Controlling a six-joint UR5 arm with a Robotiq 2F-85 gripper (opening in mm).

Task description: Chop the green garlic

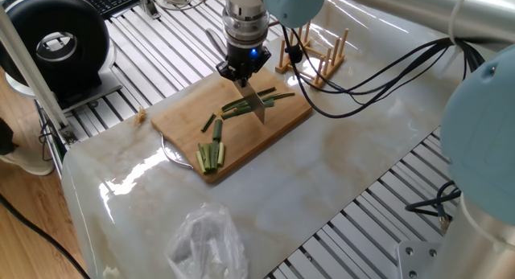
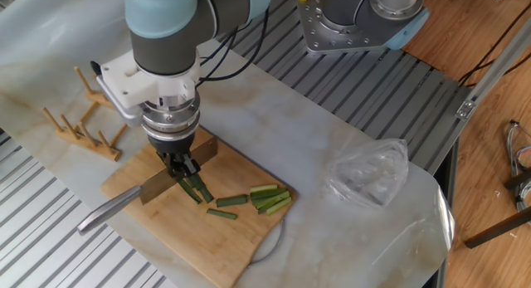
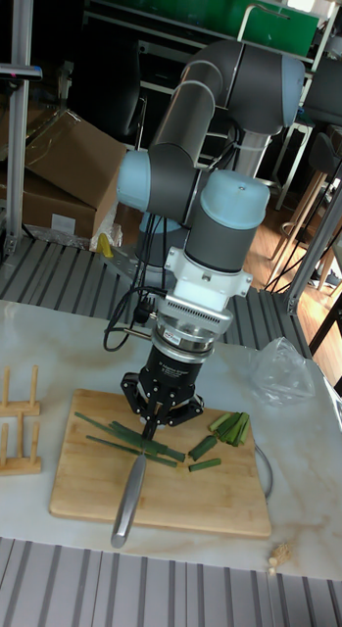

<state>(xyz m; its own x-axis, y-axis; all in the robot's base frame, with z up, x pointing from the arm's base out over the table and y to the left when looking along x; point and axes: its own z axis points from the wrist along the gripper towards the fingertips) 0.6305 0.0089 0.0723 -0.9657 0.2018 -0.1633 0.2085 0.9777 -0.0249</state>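
One fixed view: hand in the upper middle of the frame, fingers clamped on the back of the knife blade, about midway along it. Blade on edge, pointing down the frame, crossing the green garlic roughly at right angles, presumably so that a downward press cuts straight through the stalks. Cutting board slanted across the frame's centre on the marble counter. Uncut dark stalks lying together toward the board's upper right end; a few short dark segments left of the blade. Paler bundle of sticks at the board's lower left edge, well apart from the blade.

The other fixed view: hand left of centre, knife handle reaching toward the lower left, past the board's edge. Dark garlic pieces right under the fingers, loose segments and the pale bundle further right on the cutting board.

Tall fixed view: knife handle running down the frame from the hand, long stalks stretching left across the cutting board. Blade contact with the wood hidden by the fingers; cannot tell.

Crumpled plastic bag at bottom centre and a wooden rack up top, both apart from the work.
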